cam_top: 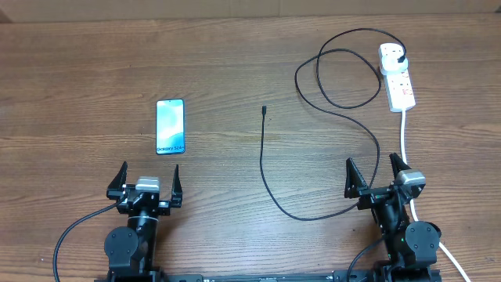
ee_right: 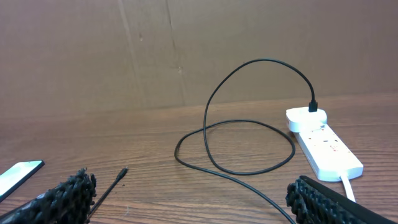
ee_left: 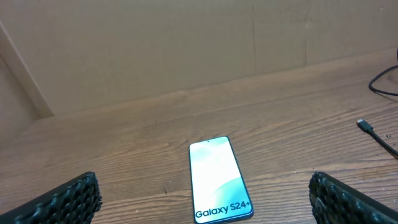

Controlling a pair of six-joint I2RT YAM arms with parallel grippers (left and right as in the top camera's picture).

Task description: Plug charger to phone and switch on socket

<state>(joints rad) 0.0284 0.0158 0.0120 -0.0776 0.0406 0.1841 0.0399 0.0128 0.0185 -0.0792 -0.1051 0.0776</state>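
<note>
Your left tool (cam_top: 150,169) is raised at the near edge of the wooden surface (cam_top: 70,70) with its fingers (ee_left: 69,199) spread wide and nothing between them. Your right tool (cam_top: 372,161) is at the near edge on the other side, just as widely spread and just as empty. The phone (cam_top: 170,126) lies flat and face up just beyond the left tool, its screen lit pale blue with "Galaxy S24+" across the end nearest you. From the left wrist view it sits squarely between the two fingers but apart from them. The charger (cam_top: 262,160) is a thin black cable. Its connector tip (cam_top: 264,110) rests on the bare wood near the middle of the surface, well apart from the phone and to its right, so it is not plugged in. From the tip the cable runs toward you, bends right in front of the right tool, then climbs away and curls into a large loop. It ends at the black plug (cam_top: 401,56), which is seated in the far end of the socket (cam_top: 399,82). That socket is a white strip with small red marks, lying at the far right of the surface. You cannot tell from these views whether its switch is on. Its thick white cord (cam_top: 404,133) runs back toward you and passes right beside the right tool. A plain cardboard wall (ee_left: 155,43) closes off the far side.
</note>
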